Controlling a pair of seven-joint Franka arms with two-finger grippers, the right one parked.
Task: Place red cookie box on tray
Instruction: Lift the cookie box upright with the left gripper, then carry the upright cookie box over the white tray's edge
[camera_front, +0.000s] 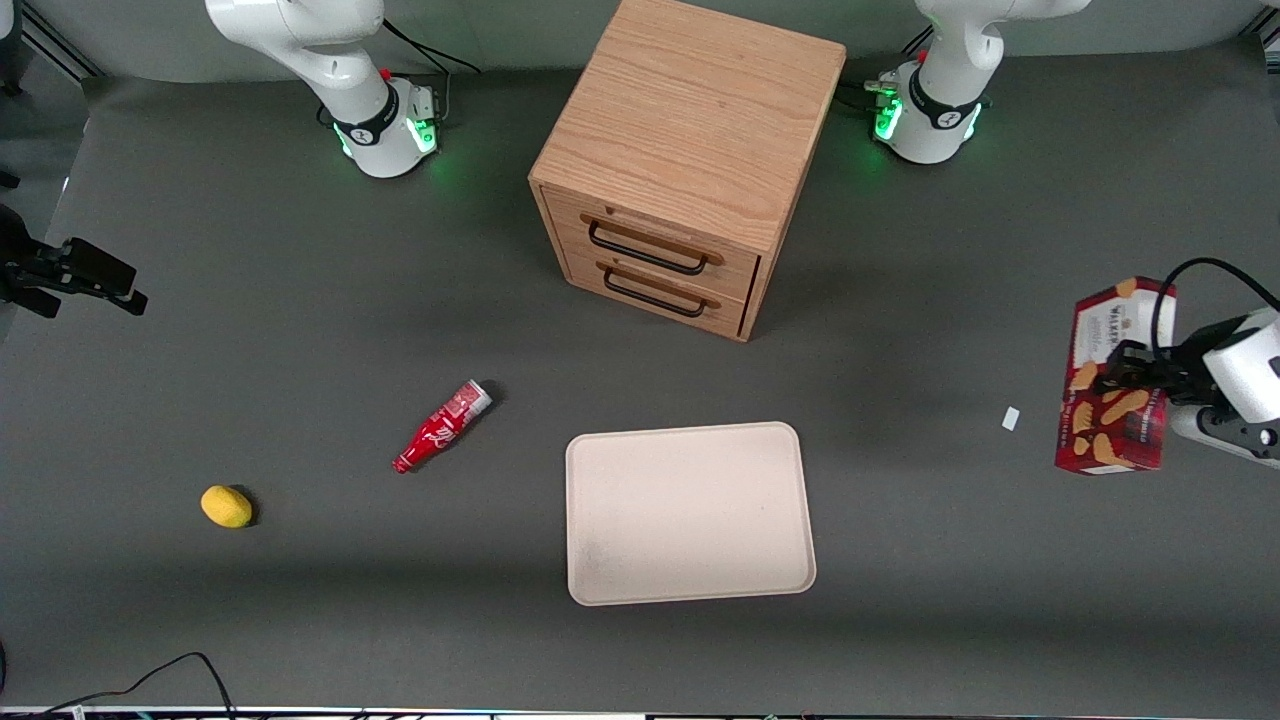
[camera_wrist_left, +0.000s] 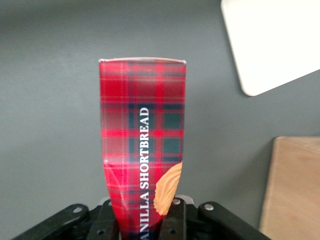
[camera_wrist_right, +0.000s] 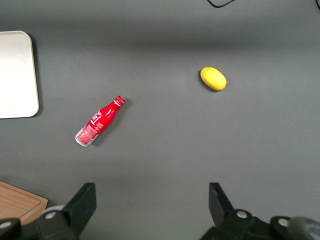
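The red cookie box (camera_front: 1112, 385) hangs lifted over the working arm's end of the table, its white panel uppermost in the front view. The left gripper (camera_front: 1130, 378) is shut on it, black fingers clamped across the box's middle. In the left wrist view the tartan box (camera_wrist_left: 143, 145) stands out from between the fingers (camera_wrist_left: 108, 220), and the gripper (camera_wrist_left: 142, 225) pinches its middle. The pale beige tray (camera_front: 688, 512) lies flat near the table's middle, nearer the front camera than the cabinet. A corner of the tray (camera_wrist_left: 272, 42) shows in the left wrist view, apart from the box.
A wooden drawer cabinet (camera_front: 682, 160) stands at mid-table between the arm bases. A small red bottle (camera_front: 441, 426) and a yellow lemon (camera_front: 226, 506) lie toward the parked arm's end. A small white scrap (camera_front: 1010, 418) lies on the mat beside the box.
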